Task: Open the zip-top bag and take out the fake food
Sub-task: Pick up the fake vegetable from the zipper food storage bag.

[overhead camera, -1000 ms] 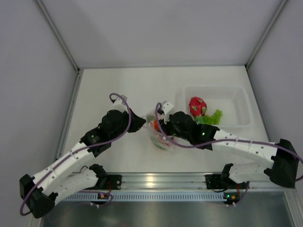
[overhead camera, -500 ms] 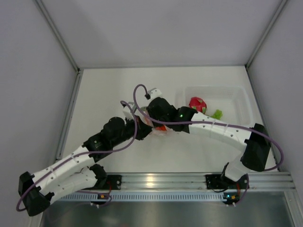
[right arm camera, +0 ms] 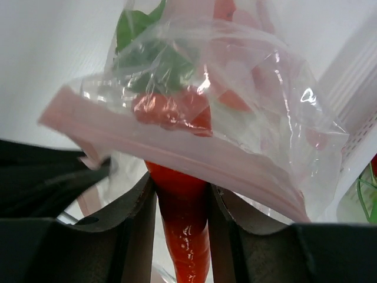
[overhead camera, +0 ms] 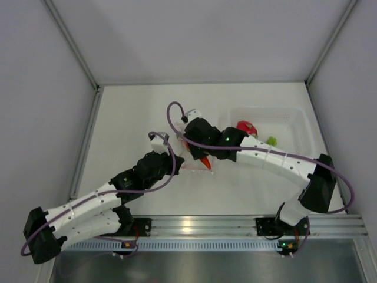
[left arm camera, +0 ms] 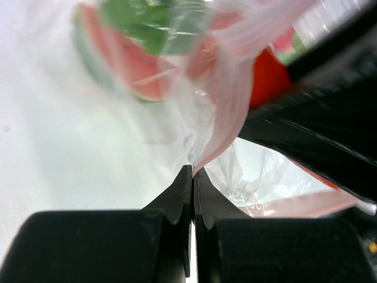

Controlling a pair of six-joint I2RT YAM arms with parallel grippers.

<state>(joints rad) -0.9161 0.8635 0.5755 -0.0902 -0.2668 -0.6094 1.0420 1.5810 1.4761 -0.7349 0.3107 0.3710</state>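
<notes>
The clear zip-top bag (overhead camera: pixel 191 158) lies mid-table between both grippers. My left gripper (left arm camera: pixel 193 171) is shut on a fold of its film beside the pinkish zip strip (right arm camera: pixel 177 154). My right gripper (right arm camera: pixel 179 184) is shut on an orange piece (right arm camera: pixel 184 203) of the fake food, which runs under the strip into the bag's mouth. From above that orange piece (overhead camera: pixel 204 162) shows just below my right gripper (overhead camera: pixel 199 154), with my left gripper (overhead camera: pixel 175 163) close on its left. A melon slice (left arm camera: pixel 126 65) and green leafy pieces (left arm camera: pixel 153 23) sit inside the bag.
A rigid clear tub (overhead camera: pixel 294 127) stands right of the bag, holding a magenta dragon fruit (overhead camera: pixel 245 127) and a green piece (overhead camera: pixel 271 140). The right arm stretches across in front of the tub. Side walls and a metal rail at the near edge bound the table.
The right arm has swung up and left, and now reaches over the bag from the tub side. The left gripper has come down a little. The bag moved slightly away.
</notes>
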